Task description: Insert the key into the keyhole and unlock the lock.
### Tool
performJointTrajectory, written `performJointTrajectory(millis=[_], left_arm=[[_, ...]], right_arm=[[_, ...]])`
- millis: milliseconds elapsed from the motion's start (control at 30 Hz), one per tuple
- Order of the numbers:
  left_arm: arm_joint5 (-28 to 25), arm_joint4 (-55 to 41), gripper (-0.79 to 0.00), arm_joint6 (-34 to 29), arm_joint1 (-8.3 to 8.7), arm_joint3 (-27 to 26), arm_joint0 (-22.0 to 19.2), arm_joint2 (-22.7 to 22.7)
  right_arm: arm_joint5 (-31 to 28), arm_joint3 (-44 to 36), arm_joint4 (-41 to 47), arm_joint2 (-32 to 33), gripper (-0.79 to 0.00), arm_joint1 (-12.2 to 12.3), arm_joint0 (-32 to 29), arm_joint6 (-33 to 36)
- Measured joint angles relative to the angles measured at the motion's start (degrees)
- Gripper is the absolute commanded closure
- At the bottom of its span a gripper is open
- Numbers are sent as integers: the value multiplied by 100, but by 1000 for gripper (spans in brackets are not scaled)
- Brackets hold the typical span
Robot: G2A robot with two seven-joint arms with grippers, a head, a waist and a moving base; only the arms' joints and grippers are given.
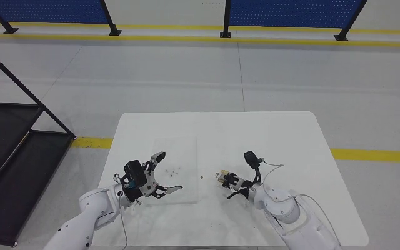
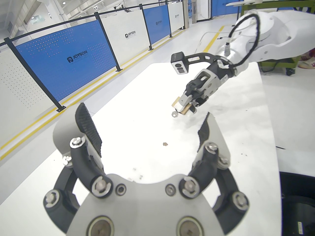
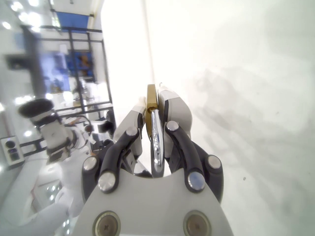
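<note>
Room: I am looking into an open hall with blue fence panels (image 1: 56,9) and yellow floor lines beyond the white table (image 1: 281,131).
Table: mostly bare white, with a small brown speck (image 2: 165,144) lying between the two arms.
Right gripper (image 1: 223,178): clamped narrow on the brass lock (image 3: 151,96), held just above the tabletop and pointing toward the other arm.
Lock: the body is pinched between the pads and the chrome shackle (image 3: 156,136) runs back toward the wrist. I cannot tell whether the shackle has popped.
Key (image 2: 175,114): its small silver head sticks out of the lock's far end, facing my left arm. It looks to me as if it is seated in the keyhole.
Left gripper (image 1: 172,170): spread wide and holding nothing, over the table and well apart from the key.
Done, as I judge it: the lock is picked up and presented, and the insertion appears complete.
Left to do: I must set the lock down and open the right gripper.
Watch for: the key head is tiny, so a skewed set-down could knock it out.
</note>
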Motion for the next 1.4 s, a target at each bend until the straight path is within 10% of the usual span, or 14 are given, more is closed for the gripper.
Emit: performJointTrajectory(millis=[667, 800, 1400], left_arm=[[0, 0, -785, 0, 0, 0, 0, 0], [0, 0, -785, 0, 0, 0, 0, 0], [0, 0, -785, 0, 0, 0, 0, 0]], right_arm=[[1604, 691, -210, -922, 0, -396, 737, -660], [1592, 664, -259, -934, -785, -421, 721, -786], [741, -286, -1382, -714, -785, -390, -41, -2473]])
